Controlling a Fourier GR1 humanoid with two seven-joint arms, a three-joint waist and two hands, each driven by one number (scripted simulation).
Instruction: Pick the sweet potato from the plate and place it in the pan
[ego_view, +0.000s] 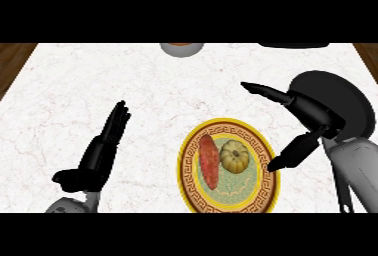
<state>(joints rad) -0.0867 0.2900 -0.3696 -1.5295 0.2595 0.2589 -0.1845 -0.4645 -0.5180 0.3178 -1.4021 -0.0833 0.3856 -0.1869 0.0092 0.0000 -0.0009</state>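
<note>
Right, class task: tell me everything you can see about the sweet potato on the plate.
The sweet potato is long and slim, with reddish-brown skin and tapered ends. It lies flat on the left half of the patterned plate, lengthwise, running from top to bottom of the view. A small yellow-green pumpkin sits close beside it, to the right. Neither hand touches it; the right hand is open above the plate's right edge.

No readable text or labels anywhere

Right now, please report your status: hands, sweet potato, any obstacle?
Left hand open, resting at left. Right hand open beside plate, holding nothing. Sweet potato on plate, next to small pumpkin. Pan partly behind right hand.
</note>
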